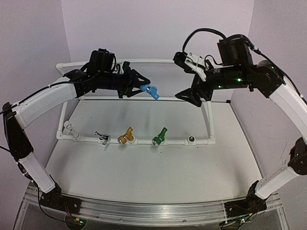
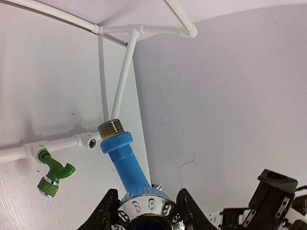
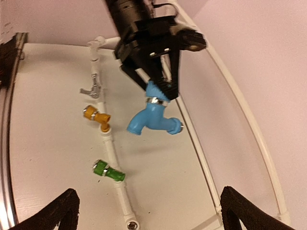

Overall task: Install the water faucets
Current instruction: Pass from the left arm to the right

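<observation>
My left gripper (image 1: 140, 86) is shut on the blue faucet (image 1: 151, 91), holding it in the air above the rear of the white pipe frame (image 1: 144, 142). In the left wrist view the blue faucet (image 2: 123, 160) points its brass thread away from the jaws, which clamp its chrome end. The silver faucet (image 1: 101, 137), yellow faucet (image 1: 126, 136) and green faucet (image 1: 159, 137) sit on the front pipe. An empty socket (image 1: 191, 140) lies right of the green one. My right gripper (image 1: 186, 76) stands open, apart from the blue faucet (image 3: 153, 120), with nothing between its fingers.
A white elbow fitting (image 1: 68, 127) sticks up at the frame's front left corner. The frame's rear rails (image 1: 158, 61) run behind both grippers. Purple walls close in the back and sides. The green faucet (image 2: 53, 175) and the empty socket (image 2: 91, 142) show below the left wrist.
</observation>
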Robot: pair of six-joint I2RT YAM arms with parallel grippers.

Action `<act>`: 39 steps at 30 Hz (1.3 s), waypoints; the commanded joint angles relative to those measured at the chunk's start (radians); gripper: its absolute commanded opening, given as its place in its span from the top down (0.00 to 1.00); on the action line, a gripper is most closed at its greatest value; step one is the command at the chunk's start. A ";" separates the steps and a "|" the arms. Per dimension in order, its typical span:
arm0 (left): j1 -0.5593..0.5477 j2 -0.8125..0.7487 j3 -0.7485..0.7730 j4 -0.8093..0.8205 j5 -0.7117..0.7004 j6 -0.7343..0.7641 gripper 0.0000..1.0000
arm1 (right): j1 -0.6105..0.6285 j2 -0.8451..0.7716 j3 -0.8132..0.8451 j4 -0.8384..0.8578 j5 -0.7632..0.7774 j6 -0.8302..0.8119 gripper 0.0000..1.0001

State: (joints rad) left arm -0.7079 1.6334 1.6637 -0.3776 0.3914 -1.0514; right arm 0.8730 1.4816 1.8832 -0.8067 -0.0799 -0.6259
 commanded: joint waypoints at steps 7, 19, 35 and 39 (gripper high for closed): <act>-0.029 -0.009 0.059 0.018 -0.368 -0.212 1.00 | 0.028 0.314 0.274 -0.230 0.229 0.009 0.22; -0.042 -0.048 -0.021 0.119 -0.362 -0.377 1.00 | 0.037 0.445 0.324 0.006 0.204 -0.175 0.39; -0.055 -0.048 -0.031 0.196 -0.298 -0.411 1.00 | 0.037 0.493 0.302 0.132 0.181 -0.398 0.58; -0.056 -0.062 -0.048 0.213 -0.298 -0.417 1.00 | 0.036 0.504 0.293 0.159 0.225 -0.417 0.62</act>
State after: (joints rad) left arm -0.7547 1.6314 1.6204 -0.2768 0.0766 -1.4495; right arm 0.9036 1.9570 2.1773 -0.6906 0.0961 -1.0031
